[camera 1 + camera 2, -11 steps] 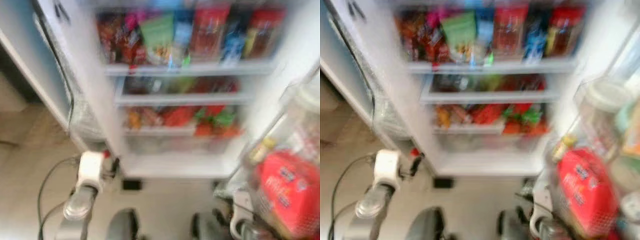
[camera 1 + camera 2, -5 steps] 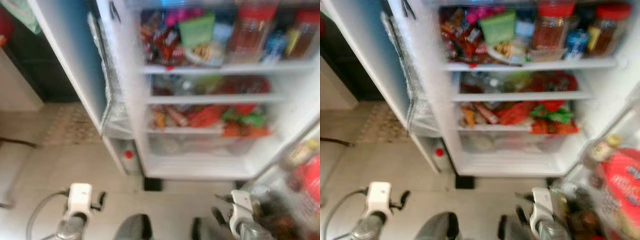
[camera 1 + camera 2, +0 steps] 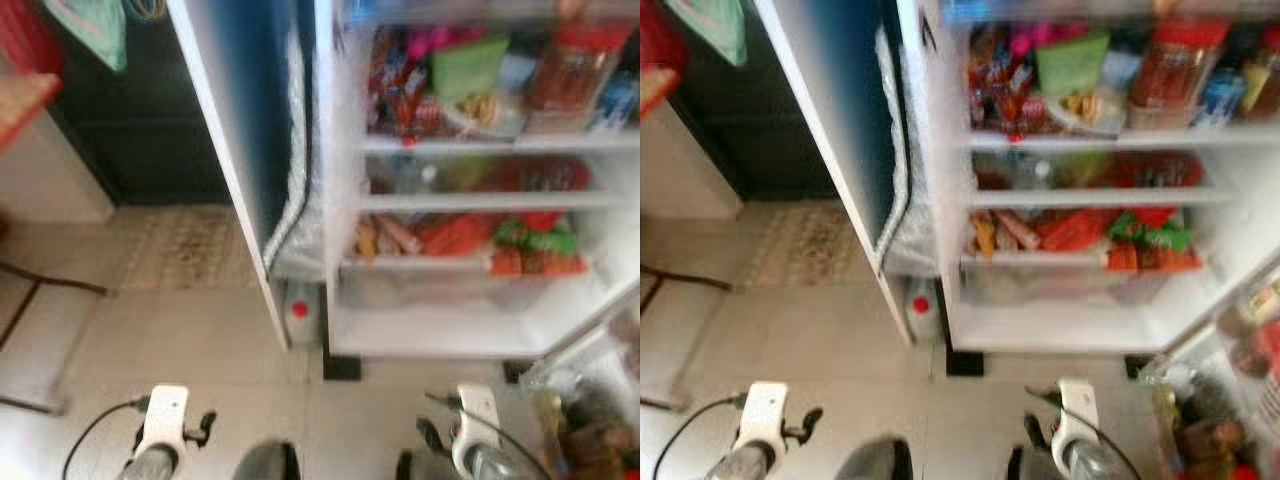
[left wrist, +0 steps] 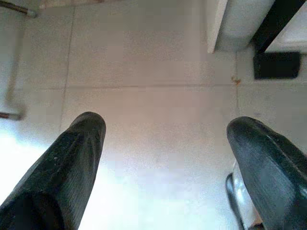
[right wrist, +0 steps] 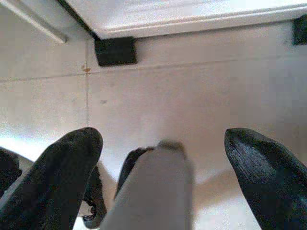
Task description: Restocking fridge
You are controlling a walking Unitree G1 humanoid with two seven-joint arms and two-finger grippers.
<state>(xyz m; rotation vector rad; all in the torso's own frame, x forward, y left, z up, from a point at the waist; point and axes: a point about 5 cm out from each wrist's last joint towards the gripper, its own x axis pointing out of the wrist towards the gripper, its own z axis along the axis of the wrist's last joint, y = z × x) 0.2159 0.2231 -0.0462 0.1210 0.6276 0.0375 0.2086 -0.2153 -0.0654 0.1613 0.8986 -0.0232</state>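
The fridge (image 3: 470,335) stands open ahead on the right, its white shelves (image 3: 490,143) crowded with packets, a green pouch (image 3: 468,65) and a red-lidded jar (image 3: 570,70). Red and green packs fill the lower drawer (image 3: 480,240). The open door's rack (image 3: 1230,420) at the far right holds bottles. Both arms hang low in front of the fridge. My left gripper (image 4: 168,127) is open over bare floor tiles. My right gripper (image 5: 163,139) is open too, holding nothing; a blurred grey part of my body (image 5: 153,191) lies beyond it.
A small red-capped bottle (image 3: 297,318) stands on the floor by the fridge's left corner, near a black fridge foot (image 3: 342,367). A patterned mat (image 3: 190,245) and a dark cabinet (image 3: 140,120) lie to the left. Pale floor tiles (image 3: 200,340) stretch before me.
The camera has turned left, so the fridge has slid right in view and the door's red packet has left the picture. Both arms stay hanging low, grippers open.
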